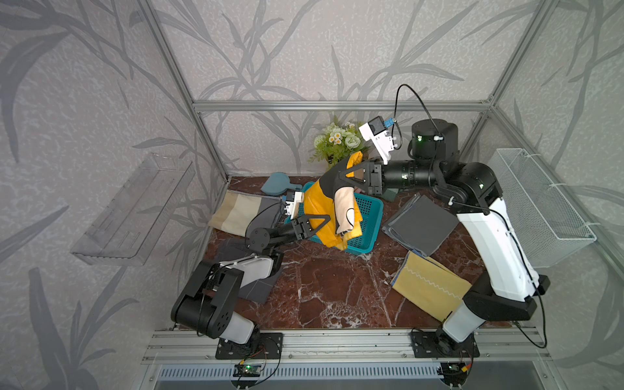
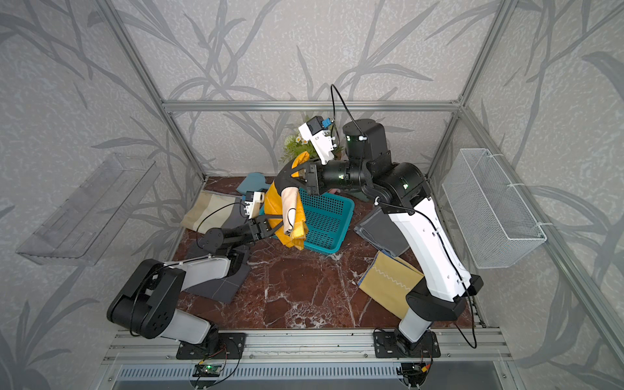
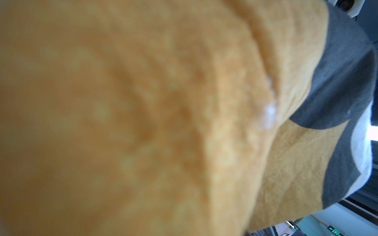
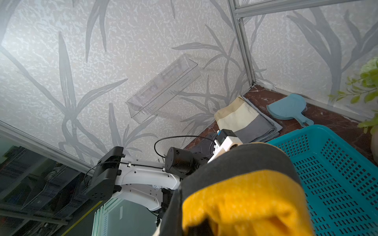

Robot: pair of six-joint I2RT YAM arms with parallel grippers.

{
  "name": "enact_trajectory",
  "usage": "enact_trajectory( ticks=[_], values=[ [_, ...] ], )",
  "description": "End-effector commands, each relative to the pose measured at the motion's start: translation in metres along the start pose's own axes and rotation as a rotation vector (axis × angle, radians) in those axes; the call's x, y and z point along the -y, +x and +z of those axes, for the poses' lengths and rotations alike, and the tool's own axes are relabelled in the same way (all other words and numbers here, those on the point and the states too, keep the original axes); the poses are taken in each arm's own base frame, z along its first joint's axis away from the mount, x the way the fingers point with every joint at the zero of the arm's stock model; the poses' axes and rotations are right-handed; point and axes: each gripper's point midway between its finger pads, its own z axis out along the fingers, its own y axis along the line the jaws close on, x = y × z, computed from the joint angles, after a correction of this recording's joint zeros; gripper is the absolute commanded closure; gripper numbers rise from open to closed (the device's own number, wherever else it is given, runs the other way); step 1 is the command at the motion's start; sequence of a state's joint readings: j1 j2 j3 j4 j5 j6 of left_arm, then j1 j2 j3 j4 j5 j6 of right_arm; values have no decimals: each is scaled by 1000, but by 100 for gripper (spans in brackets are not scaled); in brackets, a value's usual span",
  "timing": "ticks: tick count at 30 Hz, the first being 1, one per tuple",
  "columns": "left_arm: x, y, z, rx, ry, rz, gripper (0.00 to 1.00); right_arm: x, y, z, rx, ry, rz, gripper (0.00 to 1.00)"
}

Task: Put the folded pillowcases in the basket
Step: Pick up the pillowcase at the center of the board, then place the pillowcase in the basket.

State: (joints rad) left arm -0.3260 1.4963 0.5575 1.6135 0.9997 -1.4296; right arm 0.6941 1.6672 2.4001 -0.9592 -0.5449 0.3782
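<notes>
The pillowcase is yellow with dark grey and cream parts, and it hangs bunched over the left half of the teal basket. My right gripper is shut on its dark grey top, well above the basket's far rim. My left gripper reaches in from the left and is closing on the yellow fabric low on the hanging bundle. Blurred yellow pillowcase fills the left wrist view and hides the jaws. The right wrist view shows the pillowcase beside the basket.
Folded cloths lie around the basket: beige-grey at the left, grey at the right, mustard at the front right, dark grey under my left arm. A blue paddle and a plant stand behind. A wire basket and a clear tray hang on the walls.
</notes>
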Motion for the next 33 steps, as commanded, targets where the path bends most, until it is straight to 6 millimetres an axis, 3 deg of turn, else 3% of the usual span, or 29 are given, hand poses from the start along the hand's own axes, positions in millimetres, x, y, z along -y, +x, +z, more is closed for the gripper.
enact_trajectory(
  ticks=[1, 7, 14, 18, 25, 29, 33],
  values=[
    [23, -4, -8, 36, 92, 145, 100, 3, -9, -14, 56, 70, -72, 100],
    [-19, -29, -19, 39, -67, 69, 100, 59, 20, -1, -3, 251, -50, 100],
    [-63, -41, -10, -184, -383, 190, 100, 153, 38, -3, 52, 423, 59, 100],
    [-81, -51, -10, -261, -367, 148, 100, 196, 45, 3, 53, 487, 101, 100],
    [-166, -57, -27, -311, -409, -77, 100, 264, 64, 22, 17, 599, 162, 100],
    [-194, -57, -34, -326, -429, -130, 100, 294, 75, 26, 1, 648, 211, 100],
    [-223, -57, -48, -339, -494, -171, 100, 325, 102, 40, -57, 694, 267, 100]
  ],
)
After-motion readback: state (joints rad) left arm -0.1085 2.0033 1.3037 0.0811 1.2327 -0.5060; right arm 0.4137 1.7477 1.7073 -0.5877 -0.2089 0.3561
